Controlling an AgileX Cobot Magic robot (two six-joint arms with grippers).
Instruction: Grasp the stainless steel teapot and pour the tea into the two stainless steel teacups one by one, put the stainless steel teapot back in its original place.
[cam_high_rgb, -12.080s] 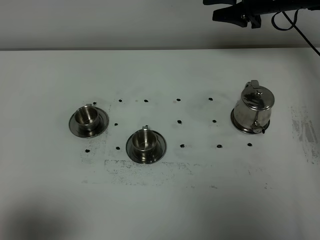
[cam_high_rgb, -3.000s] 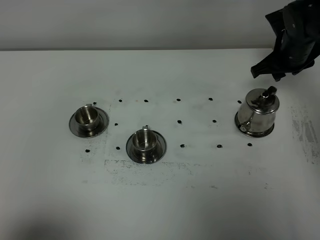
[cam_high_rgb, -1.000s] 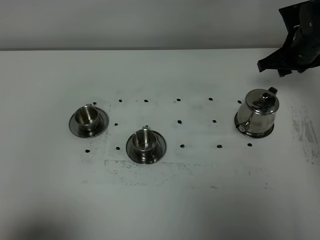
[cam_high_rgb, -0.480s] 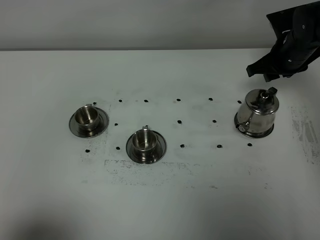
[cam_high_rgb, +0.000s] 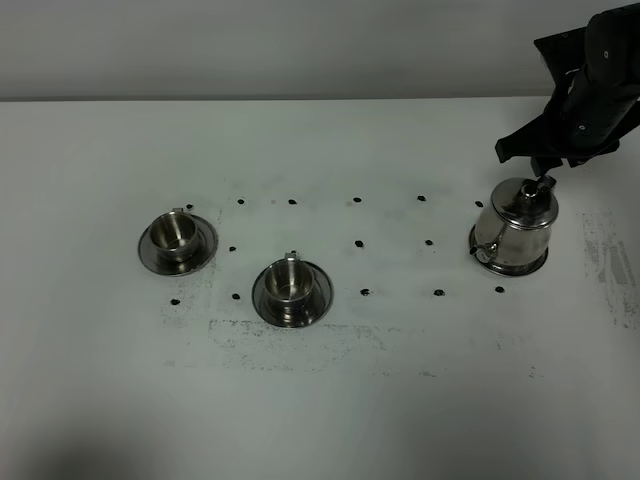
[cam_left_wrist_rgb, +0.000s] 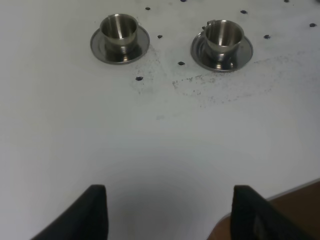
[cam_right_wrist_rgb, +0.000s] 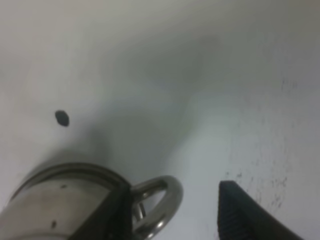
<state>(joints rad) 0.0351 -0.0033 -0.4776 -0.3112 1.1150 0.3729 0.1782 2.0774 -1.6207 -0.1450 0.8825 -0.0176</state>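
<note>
Two steel cups stand unchanged on the left half of the white desk (cam_high_rgb: 400, 400): the left teacup (cam_high_rgb: 176, 233), and the nearer teacup (cam_high_rgb: 290, 281), set to its right and closer to the near edge. The stainless steel teapot (cam_high_rgb: 515, 230) is seen upright on the right side of the desk, well apart from both cups. Its spout is turned near-left and its loop handle (cam_right_wrist_rgb: 157, 202) far-right. Twelve seconds earlier the spout was pointed near-right, so the pot has been turned. Over the last second it has not been shifted.

The right hand (cam_high_rgb: 540, 162) has been lowered since half a second ago and is now held just above the handle. In the right wrist view its fingers (cam_right_wrist_rgb: 240, 210) are kept apart with the loop handle between them, and a clear gap is left on one side. Nothing is gripped. The left hand (cam_left_wrist_rgb: 170, 215) is held wide and empty over the near part of the desk.
</note>
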